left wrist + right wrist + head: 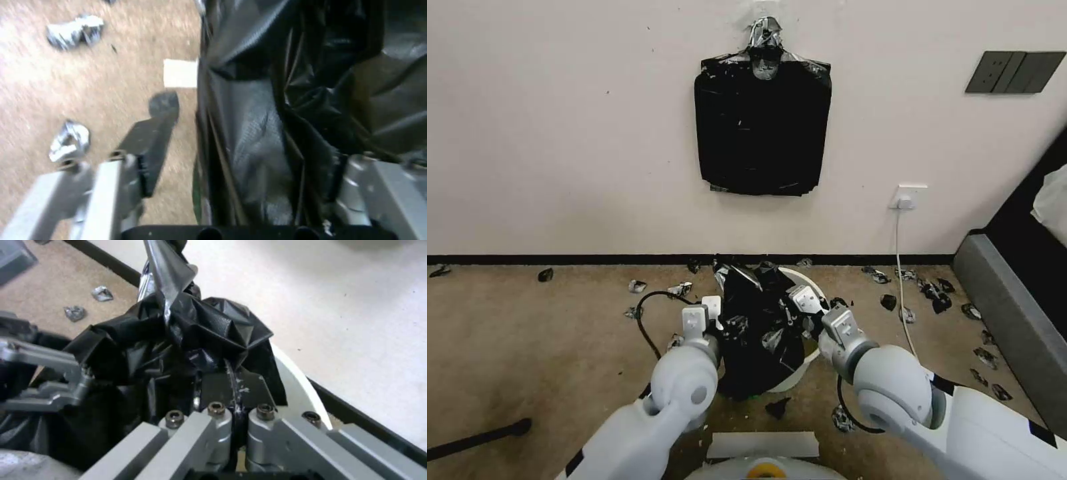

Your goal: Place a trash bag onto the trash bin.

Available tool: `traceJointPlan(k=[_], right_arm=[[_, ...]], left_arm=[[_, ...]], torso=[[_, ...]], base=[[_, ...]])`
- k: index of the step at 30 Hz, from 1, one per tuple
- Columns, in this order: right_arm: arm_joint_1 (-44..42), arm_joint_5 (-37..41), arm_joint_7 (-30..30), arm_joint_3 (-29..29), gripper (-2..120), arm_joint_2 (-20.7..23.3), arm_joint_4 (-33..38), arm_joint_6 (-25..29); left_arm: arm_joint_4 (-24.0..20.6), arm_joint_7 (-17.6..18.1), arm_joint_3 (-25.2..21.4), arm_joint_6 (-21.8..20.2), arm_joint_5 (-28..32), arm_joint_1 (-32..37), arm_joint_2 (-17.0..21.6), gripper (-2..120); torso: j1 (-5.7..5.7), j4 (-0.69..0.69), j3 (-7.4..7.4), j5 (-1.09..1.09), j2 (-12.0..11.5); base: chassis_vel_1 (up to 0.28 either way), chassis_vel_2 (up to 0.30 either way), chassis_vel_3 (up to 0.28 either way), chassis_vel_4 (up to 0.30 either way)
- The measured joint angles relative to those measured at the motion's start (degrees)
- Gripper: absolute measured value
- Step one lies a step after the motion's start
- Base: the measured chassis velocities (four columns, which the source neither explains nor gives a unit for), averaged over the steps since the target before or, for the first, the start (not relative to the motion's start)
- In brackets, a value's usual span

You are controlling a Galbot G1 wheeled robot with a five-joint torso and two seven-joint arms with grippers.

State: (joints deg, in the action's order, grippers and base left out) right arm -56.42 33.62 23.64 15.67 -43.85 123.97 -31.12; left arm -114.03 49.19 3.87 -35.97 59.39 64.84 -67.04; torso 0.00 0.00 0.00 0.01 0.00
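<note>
The white trash bin (802,371) stands on the floor near the wall, its rim (294,380) showing past the plastic. The crinkly black trash bag (760,330) is draped over its opening and hangs down its near side. My right gripper (804,301) is at the bin's right rim, shut on a bunched fold of the trash bag (209,330); its fingers (213,390) pinch the plastic. My left gripper (712,313) is at the bag's left side, open. One finger (151,136) is outside over the floor, the other is behind the trash bag (258,110).
A flat stack of black bags (762,130) hangs on the wall above. Torn scraps (934,290) litter the floor around the bin. A black cable (644,320) loops at the left, a white cord (902,267) drops from a socket, and a grey furniture edge (1014,327) stands at the right.
</note>
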Motion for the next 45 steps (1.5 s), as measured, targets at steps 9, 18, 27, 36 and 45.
traceJointPlan(k=[9,18,27,36,45], right_arm=[[-0.1,0.1,0.0,0.0,0,-0.2,-0.2,0.1],[-1.0,0.0,0.0,-0.7,0,-0.2,-0.3,1.5],[-3.3,-1.7,1.2,-4.1,0,-1.0,1.1,3.7],[0.3,-2.4,1.3,-7.6,0,0.5,-1.2,6.5],[1.7,-2.0,-1.7,-9.8,0,5.6,-1.7,7.1]], left_arm=[[2.1,4.1,0.1,-2.0,5.7,-1.8,-0.7,30],[2.6,5.1,-0.7,-1.4,7.0,-2.4,-0.9,3],[0.3,-0.2,-3.0,3.6,-0.6,0.8,0.0,3],[-6.1,-13.0,-5.8,9.6,-14.8,7.9,3.3,3],[-11.2,-24.3,-9.2,14.3,-24.7,14.1,6.2,3]], torso=[[0.0,0.0,0.0,0.0,0.0],[0.0,-0.01,0.0,-0.03,0.0],[0.0,0.01,0.0,-0.01,0.0],[0.0,0.01,0.0,-0.01,0.0],[0.0,0.0,0.0,0.0,0.0]], base=[[0.0,0.0,0.0,0.0],[0.0,0.0,0.0,0.0],[0.0,0.0,0.0,0.0],[0.0,0.0,0.0,0.0],[0.0,0.0,0.0,0.0]])
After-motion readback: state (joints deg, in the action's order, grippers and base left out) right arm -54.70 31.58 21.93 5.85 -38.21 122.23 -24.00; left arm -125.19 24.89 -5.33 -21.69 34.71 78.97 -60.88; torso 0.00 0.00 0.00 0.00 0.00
